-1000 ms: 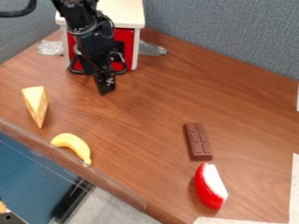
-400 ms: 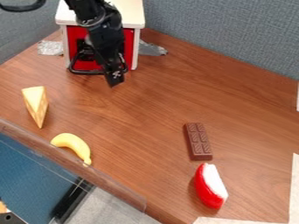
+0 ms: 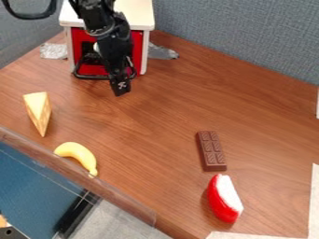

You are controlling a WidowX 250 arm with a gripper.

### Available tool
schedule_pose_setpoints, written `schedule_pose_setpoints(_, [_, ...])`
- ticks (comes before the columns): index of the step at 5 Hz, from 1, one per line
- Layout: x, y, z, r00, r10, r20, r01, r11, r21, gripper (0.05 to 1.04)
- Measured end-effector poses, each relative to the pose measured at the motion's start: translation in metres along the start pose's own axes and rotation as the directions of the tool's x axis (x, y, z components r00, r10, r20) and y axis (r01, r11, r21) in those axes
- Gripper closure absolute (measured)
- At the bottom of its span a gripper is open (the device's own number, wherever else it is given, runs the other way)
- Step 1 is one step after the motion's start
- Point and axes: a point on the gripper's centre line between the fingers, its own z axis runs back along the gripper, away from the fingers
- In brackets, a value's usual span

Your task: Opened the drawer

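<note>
The black gripper [image 3: 120, 87] hangs at the upper left, in front of the small white cabinet [image 3: 144, 17]. Its tip points down over the wood surface. A red drawer front [image 3: 138, 44] stands between the cabinet's white legs, with a dark handle [image 3: 91, 77] low across it. The arm covers the middle of the drawer front and part of the handle's right side. Whether gripper and handle touch, I cannot tell.
A yellow cheese wedge [image 3: 38, 111] and a banana [image 3: 79, 155] lie at the left near the table edge [image 3: 93, 184]. A chocolate bar [image 3: 211, 150] and a red-and-white toy piece [image 3: 225, 198] lie at the lower right. Grey partitions [image 3: 243, 37] stand behind.
Over the last second the gripper has shifted slightly right and up, then a little down and left. More of the handle's left part shows now. The drawer front looks unmoved.
</note>
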Motion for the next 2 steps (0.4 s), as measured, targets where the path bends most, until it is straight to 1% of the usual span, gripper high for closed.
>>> schedule_pose_setpoints(1, [-0.0062, 0.0021, -0.0082, 1.0, -0.009, -0.003, 0.009, 1.0, -0.003, 0.139])
schedule_pose_setpoints(2, [-0.0098, 0.0034, -0.0097, 1.0, 0.001, -0.007, -0.001, 1.0, 0.01, 0.433])
